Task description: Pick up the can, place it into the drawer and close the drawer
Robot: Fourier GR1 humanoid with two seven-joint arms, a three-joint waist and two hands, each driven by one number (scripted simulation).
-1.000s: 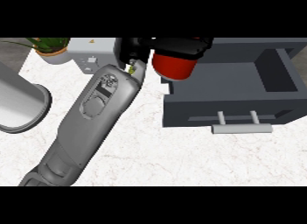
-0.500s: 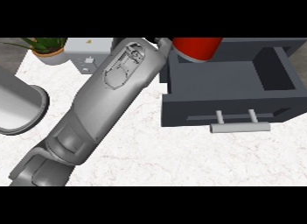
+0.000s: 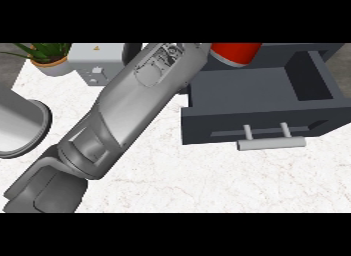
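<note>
a grey forearm (image 3: 126,115) slants up from lower left; its hand has slipped above the view, so i can't tell its grasp. the red can (image 3: 235,52) has travelled right, now over the open drawer (image 3: 263,90), probably nearly ready for lowering.

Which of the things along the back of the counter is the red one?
The can, at the top edge above the open drawer. It alone is red; the box is light grey and the potted plant is green.

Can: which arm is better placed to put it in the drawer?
Left. Its forearm reaches to the can, at the open drawer's far edge; of the right arm only a black fingertip shows, at the right edge.
</note>
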